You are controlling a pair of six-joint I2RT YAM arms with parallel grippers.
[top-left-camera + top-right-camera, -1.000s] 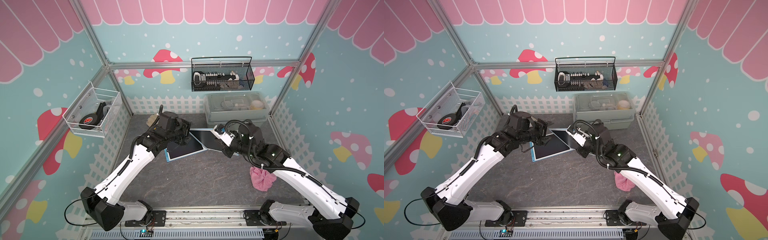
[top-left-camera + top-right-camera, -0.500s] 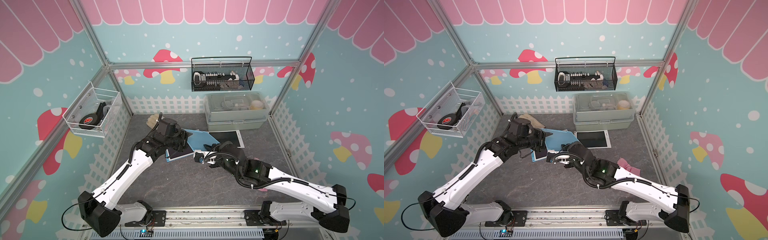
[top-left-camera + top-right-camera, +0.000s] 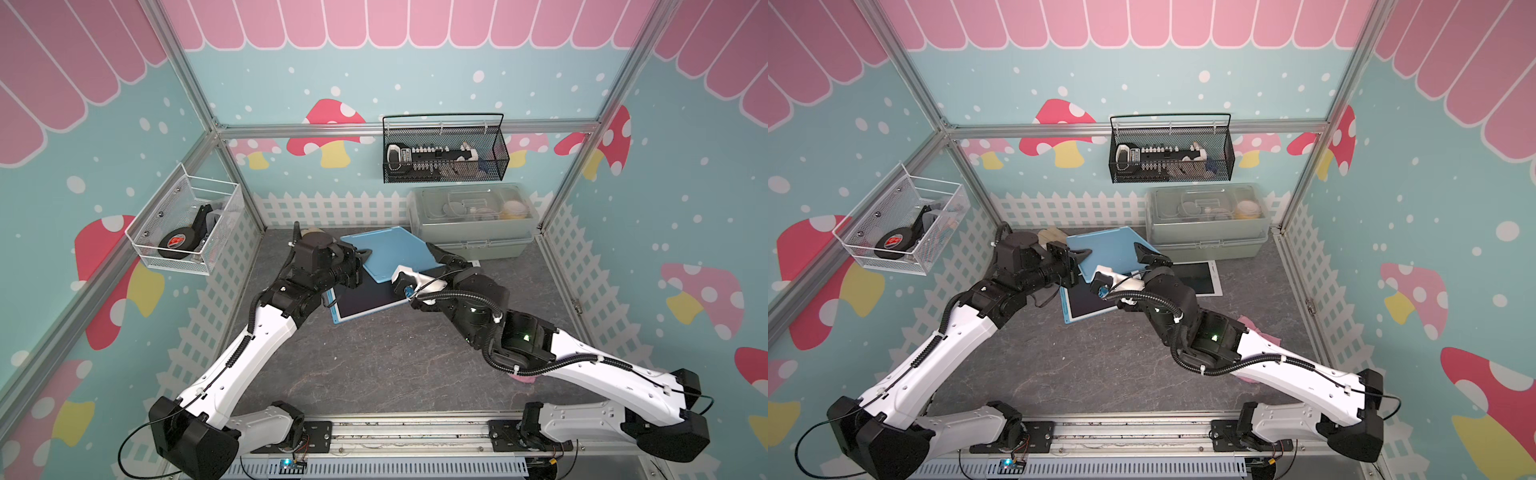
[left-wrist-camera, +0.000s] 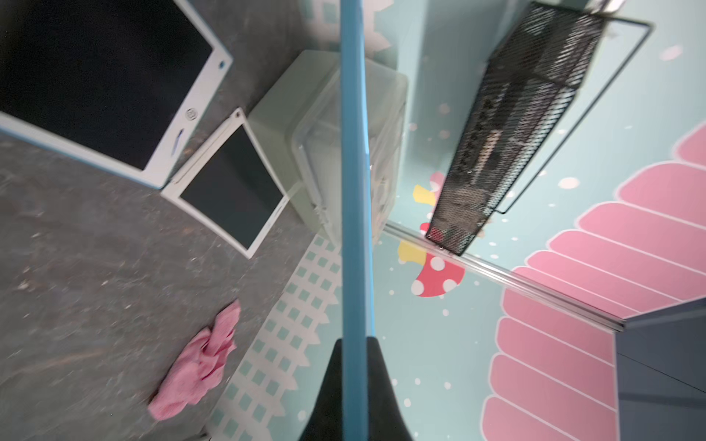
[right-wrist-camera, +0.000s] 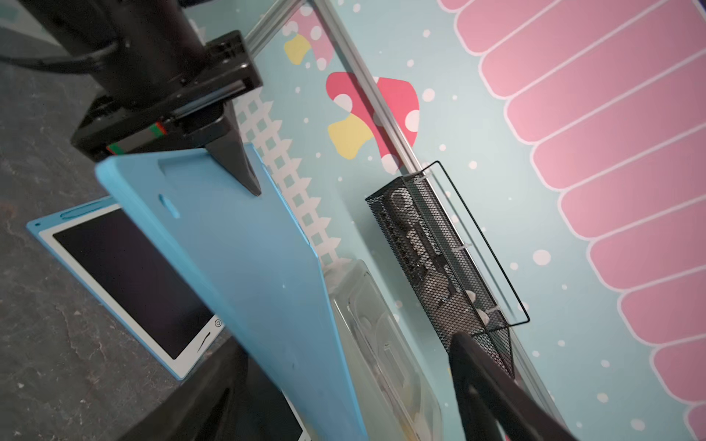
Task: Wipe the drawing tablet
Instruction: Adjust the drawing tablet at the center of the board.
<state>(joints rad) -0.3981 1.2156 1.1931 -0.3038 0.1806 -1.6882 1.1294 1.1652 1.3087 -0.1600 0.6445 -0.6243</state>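
Between the left gripper's (image 4: pixel 357 341) fingers (image 4: pixel 324 401) we see the drawing tablet (image 3: pixel 390 253) pinched by one edge. It is lifted off the table (image 3: pixel 374 365) and tilted, over the far middle of the floor. Only its plain blue back shows; the screen is turned away from every view.

The right gripper (image 5: pixel 345 343) has its fingers spread wide, with the tablet's opposite edge between them. We cannot tell whether the finger closest to it touches it. In both top views one of these fingers is hidden behind the tablet.

We count three tablets:
- the held one;
- a second tablet (image 3: pixel 365 297) with a blue frame, lying flat beneath it and partly covered;
- a white-framed tablet (image 3: pixel 1196 278) just beside the storage box (image 3: pixel 1204 232).

One pink cloth (image 4: pixel 198 366) lies on the table, mostly hidden under the right forearm in both top views.

Both arms reach from the near rail toward the far middle. The left wrist is rolled sideways, and the right arm is raised and stretched out.
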